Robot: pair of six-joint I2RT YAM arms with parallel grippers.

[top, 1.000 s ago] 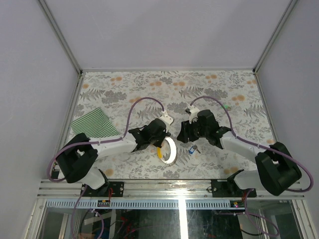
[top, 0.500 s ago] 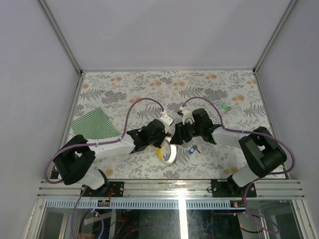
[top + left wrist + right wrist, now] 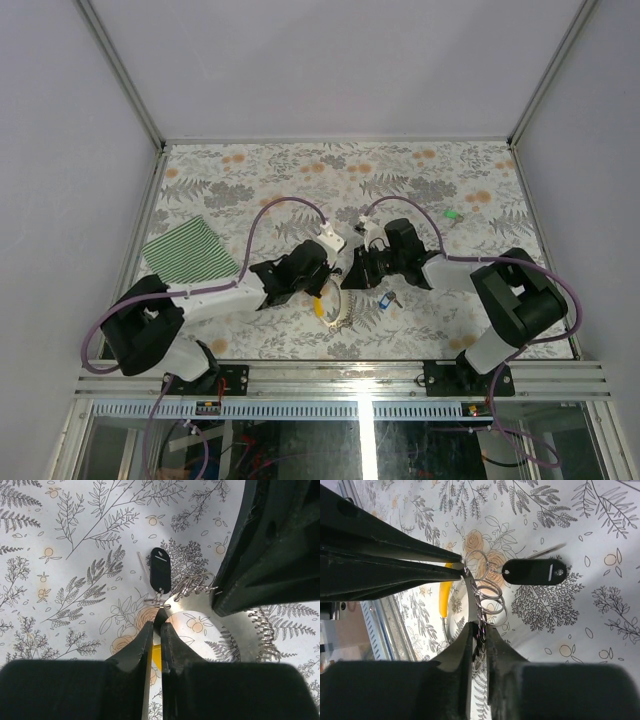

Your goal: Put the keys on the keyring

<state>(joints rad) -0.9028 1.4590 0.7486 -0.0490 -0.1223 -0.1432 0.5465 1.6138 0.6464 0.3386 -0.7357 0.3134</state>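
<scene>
White marks on black tag [image 3: 534,571] too small to be read. At mid-table the keyring [image 3: 489,599] is clamped by left gripper [image 3: 160,622] and right gripper [image 3: 479,630], its yellow tag [image 3: 445,597] half hidden. Blue key [image 3: 384,299] lies just right, green key [image 3: 453,214] far right, barely made out

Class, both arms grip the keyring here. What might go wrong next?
Both sets of jaws pinch the keyring at two spots close together, so a pull may slip one grip or bend its coils. The blue key and green key lie apart on the table with no jaws free; releasing to fetch one may drop the ring.
</scene>
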